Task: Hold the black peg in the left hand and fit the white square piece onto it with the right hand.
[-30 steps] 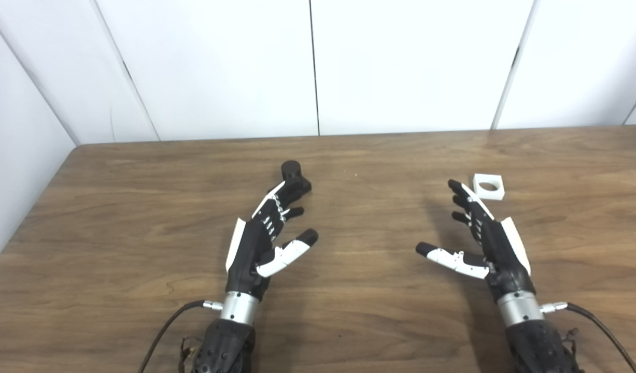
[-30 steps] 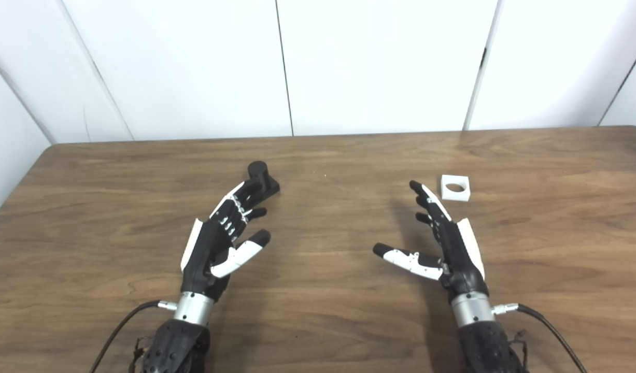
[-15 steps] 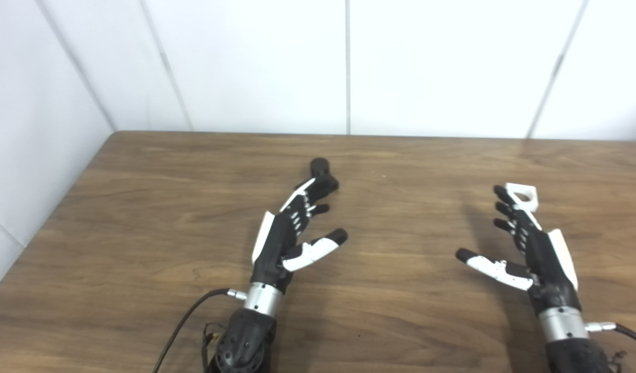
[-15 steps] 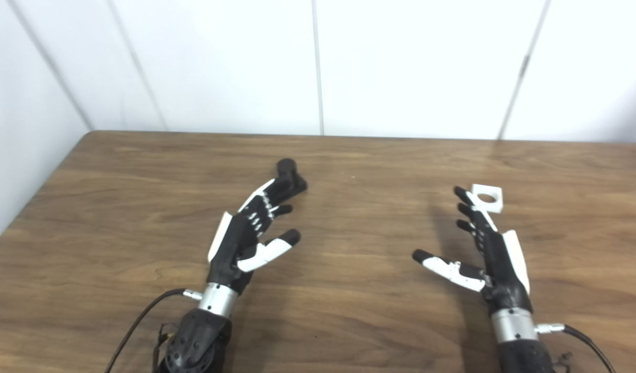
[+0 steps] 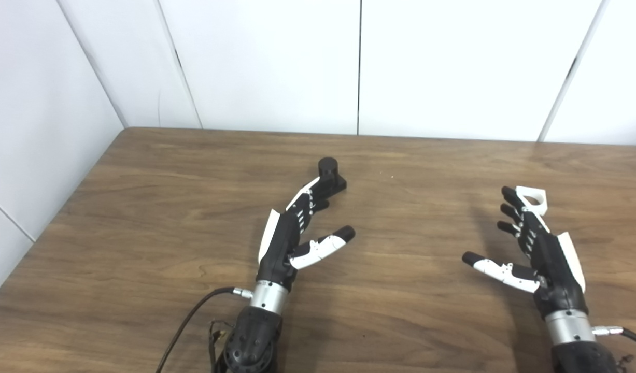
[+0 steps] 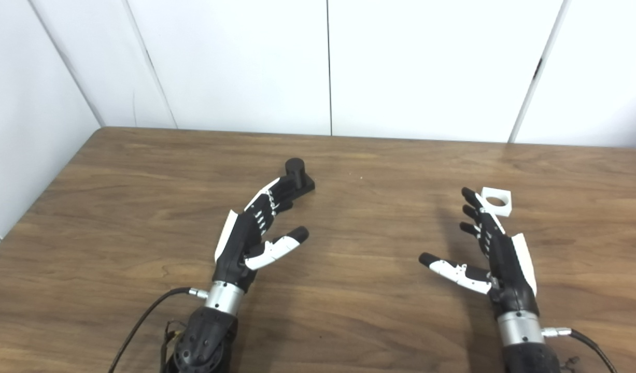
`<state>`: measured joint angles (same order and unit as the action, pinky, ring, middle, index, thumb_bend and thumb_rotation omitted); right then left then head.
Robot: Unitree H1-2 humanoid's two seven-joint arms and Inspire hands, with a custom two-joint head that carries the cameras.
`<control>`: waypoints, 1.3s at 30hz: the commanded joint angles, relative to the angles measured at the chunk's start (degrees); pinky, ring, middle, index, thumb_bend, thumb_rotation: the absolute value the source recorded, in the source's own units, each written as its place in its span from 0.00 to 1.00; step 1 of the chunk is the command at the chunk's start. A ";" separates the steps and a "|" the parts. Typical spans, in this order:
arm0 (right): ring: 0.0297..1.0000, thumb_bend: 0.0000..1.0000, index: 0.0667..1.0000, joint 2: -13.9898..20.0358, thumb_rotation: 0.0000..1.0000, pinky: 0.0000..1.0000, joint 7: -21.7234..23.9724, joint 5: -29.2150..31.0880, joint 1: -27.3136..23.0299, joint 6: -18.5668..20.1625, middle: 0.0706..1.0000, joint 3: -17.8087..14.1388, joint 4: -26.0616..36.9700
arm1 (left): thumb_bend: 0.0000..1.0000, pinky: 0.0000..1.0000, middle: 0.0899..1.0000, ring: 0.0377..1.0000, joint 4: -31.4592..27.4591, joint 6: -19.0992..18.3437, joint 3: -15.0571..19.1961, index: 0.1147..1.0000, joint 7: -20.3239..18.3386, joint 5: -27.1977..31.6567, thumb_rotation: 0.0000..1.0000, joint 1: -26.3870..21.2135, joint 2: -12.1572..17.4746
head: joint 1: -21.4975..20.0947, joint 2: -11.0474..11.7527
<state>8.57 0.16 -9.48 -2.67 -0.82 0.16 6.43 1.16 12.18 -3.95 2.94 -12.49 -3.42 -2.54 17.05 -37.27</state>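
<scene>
Nothing grasped yet. Your left hand point(image 5: 289, 243) is spread, holding nothing, fingers point(image 5: 310, 199) at black peg point(image 5: 330, 173) on worktop point(image 5: 141, 217). Right hand point(image 5: 543, 254) also spread, empty, tips beside white square piece point(image 5: 534, 199). Both grabs + fitting left.

Black peg point(image 5: 329, 171), a short cylinder upright on a square base, stands beyond my left fingertips; white square piece point(image 6: 496, 200), round-holed, lies flat by my right fingertips.
</scene>
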 commanded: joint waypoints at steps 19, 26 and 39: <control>0.91 0.75 0.88 0.59 0.15 0.81 0.34 -0.65 -2.23 -0.43 0.93 0.28 2.13 | 0.75 0.83 0.89 0.92 -1.34 -8.46 -1.23 0.77 11.65 -25.02 0.35 -5.93 4.66 | -1.11 0.25; 0.90 0.74 0.88 0.60 0.13 0.81 0.45 -0.22 -1.99 -0.02 0.93 0.03 2.48 | 0.76 0.80 0.89 0.93 -0.09 -9.84 -1.79 0.77 13.62 -28.38 0.35 -7.61 5.75 | -1.21 0.20; 0.90 0.73 0.89 0.69 0.12 0.81 0.47 -0.13 -1.85 -0.45 0.93 0.18 2.71 | 0.81 0.97 0.94 0.99 3.16 -16.37 -3.20 0.77 13.97 -34.31 0.42 -13.14 8.73 | -1.75 0.12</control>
<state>9.08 0.46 -9.82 -2.93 0.19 0.43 7.31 4.65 -3.95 -6.85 15.66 -45.68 -13.52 5.46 15.29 -37.18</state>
